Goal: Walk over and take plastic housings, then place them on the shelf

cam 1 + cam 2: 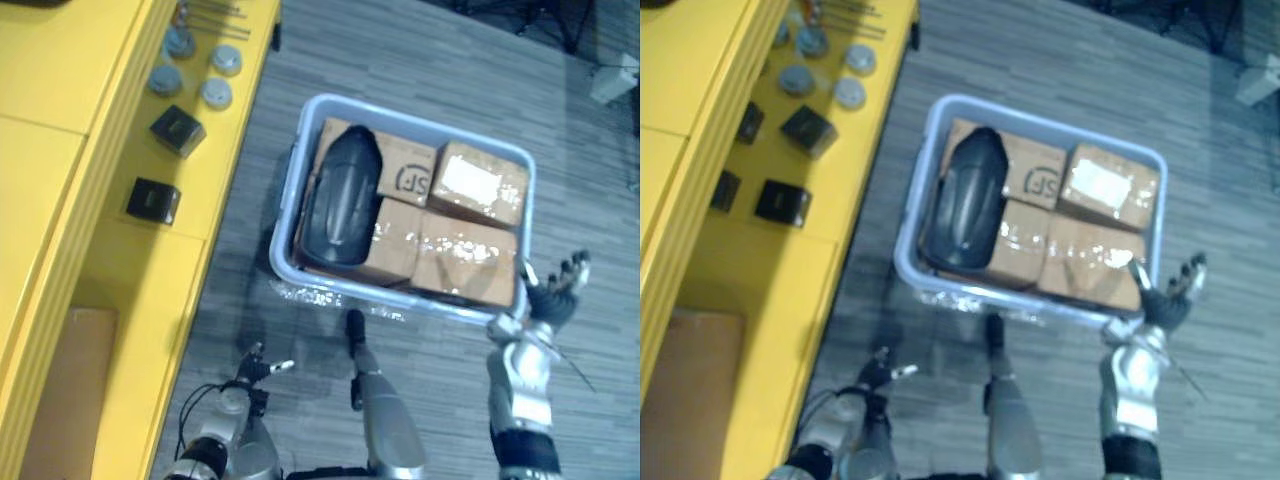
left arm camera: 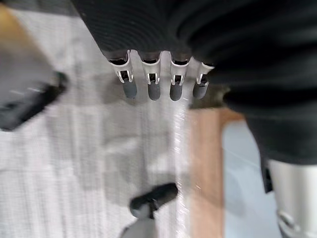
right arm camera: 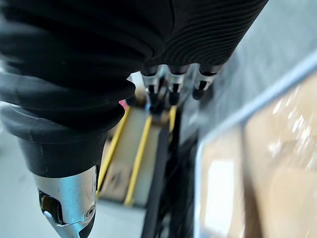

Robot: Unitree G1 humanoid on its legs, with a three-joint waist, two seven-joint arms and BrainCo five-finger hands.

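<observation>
A black, rounded plastic housing (image 1: 342, 198) lies along the left side of a pale blue bin (image 1: 400, 115) on the floor, resting on cardboard boxes (image 1: 465, 255). My right hand (image 1: 555, 288) hovers just outside the bin's near right corner, open with fingers spread and holding nothing. In the right wrist view its fingers (image 3: 171, 87) point past the bin's rim (image 3: 257, 99). My left hand (image 2: 153, 89) hangs over the grey floor, fingers straight, empty. It shows at the lower left by the shelf's foot (image 1: 255, 372). The yellow shelf (image 1: 60, 150) runs down the left.
On the shelf's lower board sit four small black blocks (image 1: 153, 200) (image 1: 178, 130) and several grey round caps (image 1: 215, 93). A brown cardboard sheet (image 1: 70, 390) lies low in the shelf. Grey floor separates shelf and bin.
</observation>
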